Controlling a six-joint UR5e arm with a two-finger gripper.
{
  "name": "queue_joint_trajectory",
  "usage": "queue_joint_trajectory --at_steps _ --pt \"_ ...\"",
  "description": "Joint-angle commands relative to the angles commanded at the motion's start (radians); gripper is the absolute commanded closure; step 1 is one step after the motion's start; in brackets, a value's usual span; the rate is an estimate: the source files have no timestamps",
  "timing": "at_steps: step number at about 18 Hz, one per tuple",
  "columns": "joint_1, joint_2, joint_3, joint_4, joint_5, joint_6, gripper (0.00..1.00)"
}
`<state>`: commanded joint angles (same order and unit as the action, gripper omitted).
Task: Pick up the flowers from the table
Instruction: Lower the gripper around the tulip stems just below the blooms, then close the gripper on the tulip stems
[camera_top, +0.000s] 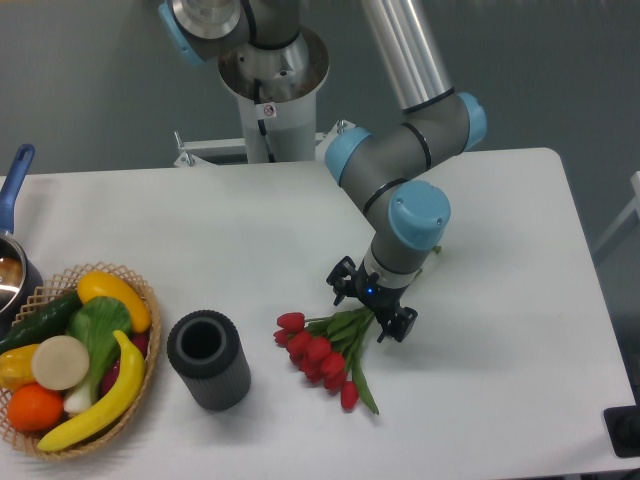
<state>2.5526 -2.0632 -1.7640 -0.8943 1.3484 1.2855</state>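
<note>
1. The flowers (325, 352) lie flat on the table (500, 380), near the middle and a bit toward the front. The red heads point left and down, and the stems run up to the right.

2. The gripper (371, 306) is right over the stems, just above where the leaves begin. Its two fingers are spread apart, one on each side of the stems. They are not squeezing anything.

3. So the job is only started. The arm is in the right place, but the grab and the lift are not yet done.

4. I think the next thing needed is to go a little lower, close the fingers on the stems, and then lift.

5. Now the counting. There is one bunch of flowers. I count about ten red heads, but they are packed close, so I may be off by one or two.

6. There is one dark round cup (208, 358), standing up, to the left of the flowers.

7. There is one basket (140, 290) of fruit and vegetables at the far left.

8. There is one pot (12, 270) with a blue handle at the left edge.
</note>
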Motion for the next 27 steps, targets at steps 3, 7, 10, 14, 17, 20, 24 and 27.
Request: queue_joint_trajectory --at_steps 3,7,10,14,17,20,24,27 --pt "-0.002 0.0 -0.005 0.002 0.0 0.003 0.0" --pt "-0.009 -0.003 -0.006 0.002 0.002 0.003 0.0" --pt "-0.012 -0.003 -0.008 0.002 0.003 0.002 0.0" --pt "-0.012 -0.006 -0.006 0.003 0.005 0.002 0.0" --pt "-0.012 -0.011 -0.006 0.005 0.006 0.002 0.0" --pt "-0.012 -0.011 -0.006 0.005 0.006 0.002 0.02" --pt "-0.014 -0.011 -0.006 0.005 0.006 0.0 0.15" --pt "-0.014 -0.011 -0.006 0.005 0.006 0.0 0.36"
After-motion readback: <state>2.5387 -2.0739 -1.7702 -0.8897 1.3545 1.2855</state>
